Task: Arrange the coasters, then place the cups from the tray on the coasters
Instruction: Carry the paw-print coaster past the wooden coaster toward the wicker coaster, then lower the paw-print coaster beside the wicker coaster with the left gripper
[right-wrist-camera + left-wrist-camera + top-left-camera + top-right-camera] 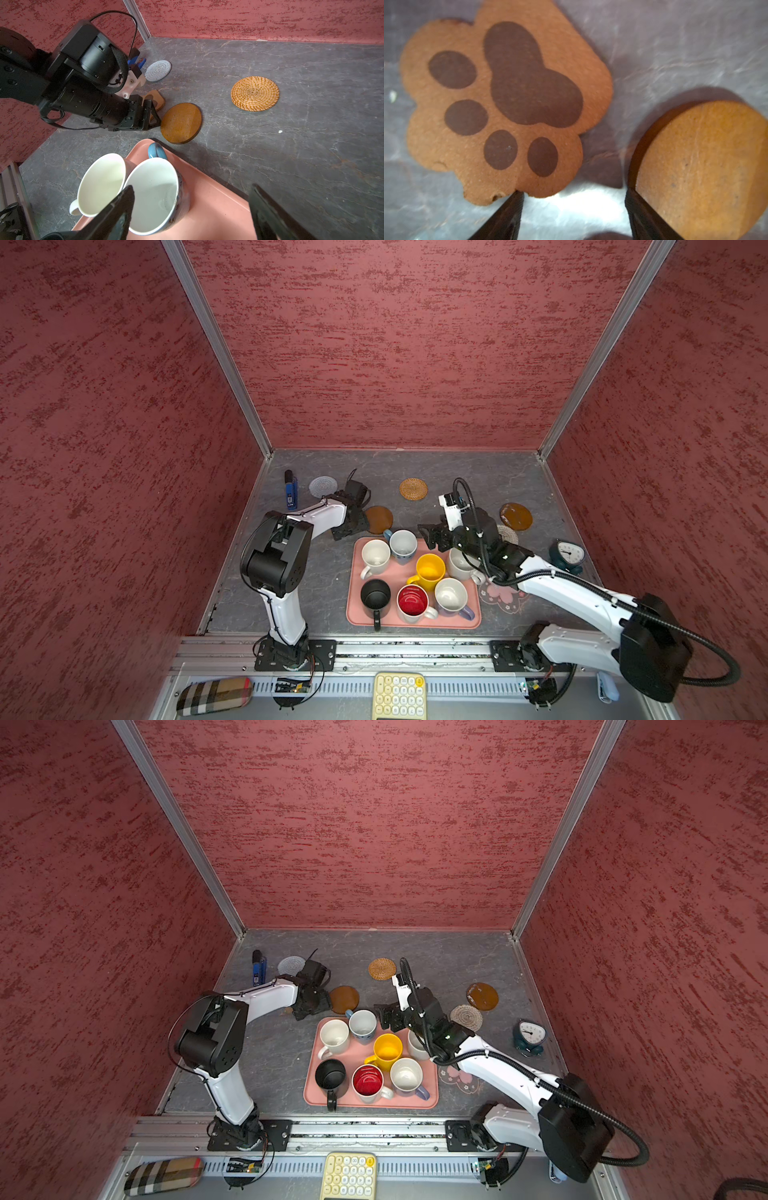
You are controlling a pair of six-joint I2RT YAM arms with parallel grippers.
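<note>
**Left end effector** (pixel 574 194): released, nothing grasped. It is positioned low over the counter (pixel 675 52), with its fingers set astride the gap between the paw-shaped coaster (pixel 500 99) and a brown disc coaster (pixel 702 170). The two coasters lie just beside each other without touching, off the 11 o'clock corner of the tray (pixel 415 625).

**Step in hand:** judged to be the spacing of the paw-shaped coaster.
- The coaster is thin and flat, so an edge pinch or a slide along the counter is advised.
- The disc should be left undisturbed, and room for a mug should be allowed between the two.

**Orientation:** the toe pads are turned toward the fingertips and the heel pad away. The shape is about as broad as it is long, so no marked long axis is noted.

**Right end effector** (pixel 191 187): released and empty, poised over the upright blue mug (pixel 153 193) at the tray's 12 o'clock edge. In a top view the mug's handle is pointed toward about 11 o'clock.
</note>
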